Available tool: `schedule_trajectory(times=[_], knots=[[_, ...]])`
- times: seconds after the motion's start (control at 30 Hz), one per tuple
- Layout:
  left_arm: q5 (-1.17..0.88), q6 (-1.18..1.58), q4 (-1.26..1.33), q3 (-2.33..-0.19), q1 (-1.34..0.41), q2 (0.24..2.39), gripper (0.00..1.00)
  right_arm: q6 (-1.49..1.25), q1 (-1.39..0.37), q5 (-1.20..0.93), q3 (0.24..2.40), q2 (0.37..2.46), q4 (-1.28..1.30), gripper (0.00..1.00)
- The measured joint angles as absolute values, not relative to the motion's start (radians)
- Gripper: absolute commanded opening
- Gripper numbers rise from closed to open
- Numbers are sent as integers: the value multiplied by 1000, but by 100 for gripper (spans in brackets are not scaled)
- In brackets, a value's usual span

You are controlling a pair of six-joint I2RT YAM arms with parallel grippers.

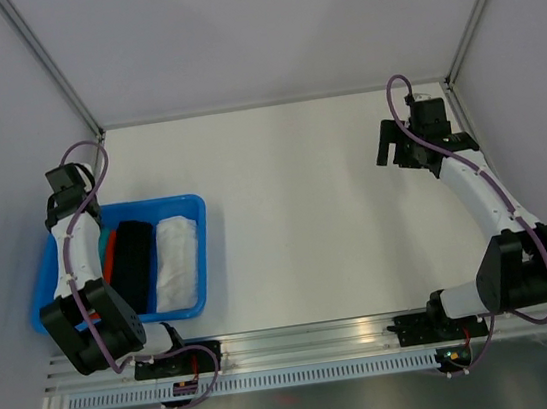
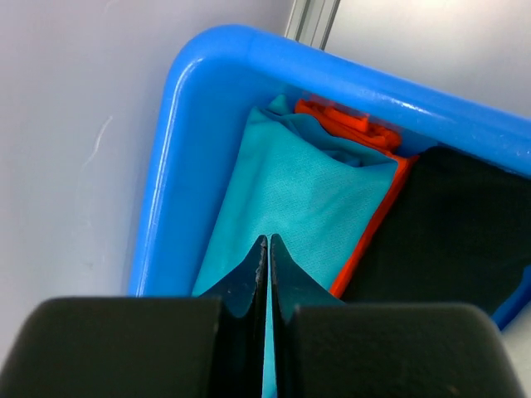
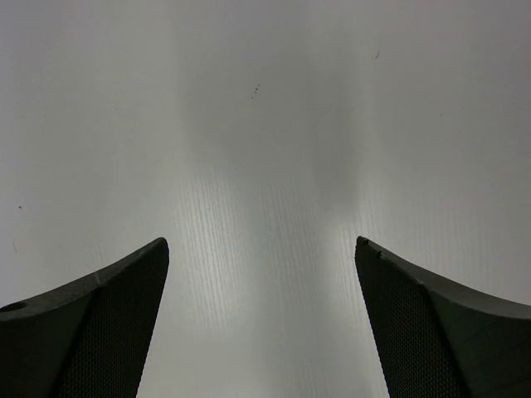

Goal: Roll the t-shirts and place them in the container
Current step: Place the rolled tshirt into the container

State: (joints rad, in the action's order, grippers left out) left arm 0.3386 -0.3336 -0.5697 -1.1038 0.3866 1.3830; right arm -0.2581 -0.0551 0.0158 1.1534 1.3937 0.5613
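A white rolled t-shirt (image 1: 178, 262) lies in the right part of a blue bin (image 1: 196, 207) at the left of the table. Beside it lie a black roll (image 1: 134, 261), an orange one and a teal one (image 2: 307, 199). My left gripper (image 1: 80, 202) hangs over the bin's far left corner. In the left wrist view its jaws (image 2: 267, 239) are shut and empty, just above the teal cloth. My right gripper (image 1: 388, 146) is at the far right over bare table. In the right wrist view it (image 3: 261, 245) is open and empty.
The blue bin's rim (image 2: 178, 124) curves round the teal roll close to the left wall. Grey walls enclose the table at the back and on both sides. An aluminium rail (image 1: 312, 341) runs along the near edge.
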Motion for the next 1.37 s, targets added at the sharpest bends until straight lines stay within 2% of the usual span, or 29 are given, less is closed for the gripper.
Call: schedule_trajectory(times=[0.47,0.5,0.53,0.67,0.9,1.03,1.37], knots=[[297,-334,-566,-1102,387,1371,9,-258,-55,10,1150,1388,561,98],[293,-334,-566,-1102,387,1370,11,-258,-55,8,1150,1388,561,98],[288,-334,-566,-1102,387,1370,24,-258,-55,7,1150,1388,561,98],[282,-336,-566,-1102,387,1370,53,-257,-55,5,1150,1387,561,98],[278,-334,-566,-1102,387,1370,62,-253,-55,4,1150,1384,561,98],[278,-335,-566,-1102,387,1370,71,-245,-55,4,1150,1382,561,98],[270,-335,-566,-1102,387,1370,75,-231,-55,9,1150,1369,561,98]])
